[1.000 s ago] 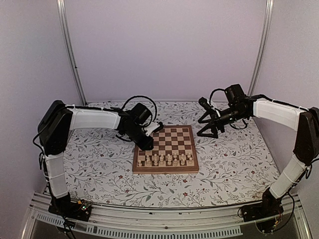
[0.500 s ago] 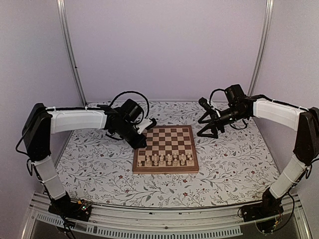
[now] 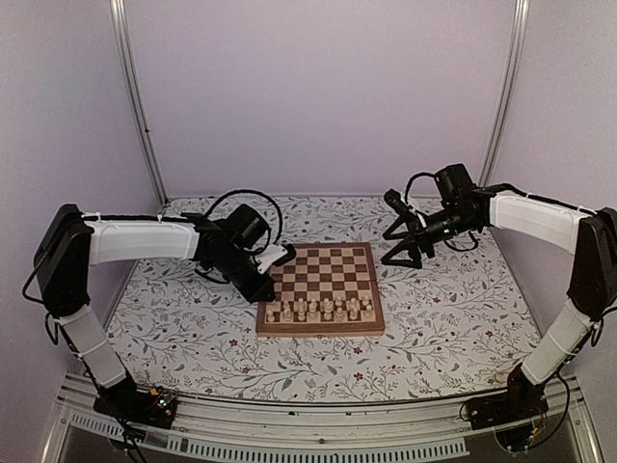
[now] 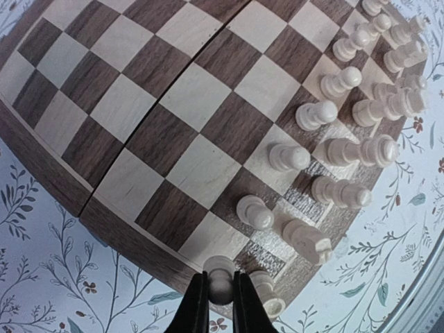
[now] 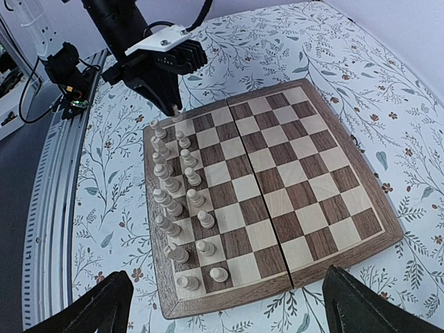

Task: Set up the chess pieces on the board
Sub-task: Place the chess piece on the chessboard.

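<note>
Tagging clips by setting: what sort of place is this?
Probably a lab robot cell: bare walls with aluminium frame posts, two arms bolted to a rail, chessboard on a floral table cover.

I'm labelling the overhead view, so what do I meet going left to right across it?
Left arm's white sleeve → board → right end effector → right arm's white sleeve. The left end effector overlaps the board's edge, so it is left out.
</note>
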Controlling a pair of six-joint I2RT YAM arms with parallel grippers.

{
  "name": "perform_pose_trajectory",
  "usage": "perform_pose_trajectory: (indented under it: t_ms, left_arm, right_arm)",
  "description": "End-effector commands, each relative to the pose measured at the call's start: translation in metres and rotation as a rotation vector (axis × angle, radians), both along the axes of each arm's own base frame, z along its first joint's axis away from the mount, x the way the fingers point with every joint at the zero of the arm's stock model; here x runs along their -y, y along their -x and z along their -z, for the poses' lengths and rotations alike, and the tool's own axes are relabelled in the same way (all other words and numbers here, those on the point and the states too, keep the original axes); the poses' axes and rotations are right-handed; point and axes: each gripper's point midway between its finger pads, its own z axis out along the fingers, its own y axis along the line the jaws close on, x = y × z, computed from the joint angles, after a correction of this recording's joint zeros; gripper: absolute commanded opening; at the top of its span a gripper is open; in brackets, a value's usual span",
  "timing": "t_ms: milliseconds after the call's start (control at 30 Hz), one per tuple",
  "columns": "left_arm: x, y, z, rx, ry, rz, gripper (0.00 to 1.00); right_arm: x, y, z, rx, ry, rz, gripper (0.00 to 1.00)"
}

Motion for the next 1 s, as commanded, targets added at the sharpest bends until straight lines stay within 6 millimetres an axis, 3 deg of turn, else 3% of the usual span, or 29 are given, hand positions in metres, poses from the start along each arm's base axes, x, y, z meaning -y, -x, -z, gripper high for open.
perform_pose_trajectory:
  t_ms: [0,300,700,867,967]
  left_arm:
    - [0.008,0.005,0.010,-0.018,0.001,0.034,0.10]
    - [0.009,-0.001,0.017,-0.009,-0.023,0.021,0.11]
    - [0.011,0.000,0.020,-0.022,-0.032,0.030,0.23]
    - [0.013,-0.011,-0.003,0.040,-0.019,0.016,0.30]
    - [0.012,-0.023,-0.027,0.103,-0.028,0.004,0.32]
  right_arm:
    - [0.000,0.003,0.002,-0.009,-0.004,-0.007,0.99]
    - [0.000,0.003,0.001,-0.006,-0.006,-0.008,0.99]
    - [0.000,0.003,0.000,-0.005,-0.008,-0.009,0.99]
    - [0.001,-0.003,-0.010,0.026,0.001,0.012,0.99]
    - [0.006,-0.010,-0.029,0.066,-0.007,0.046,0.99]
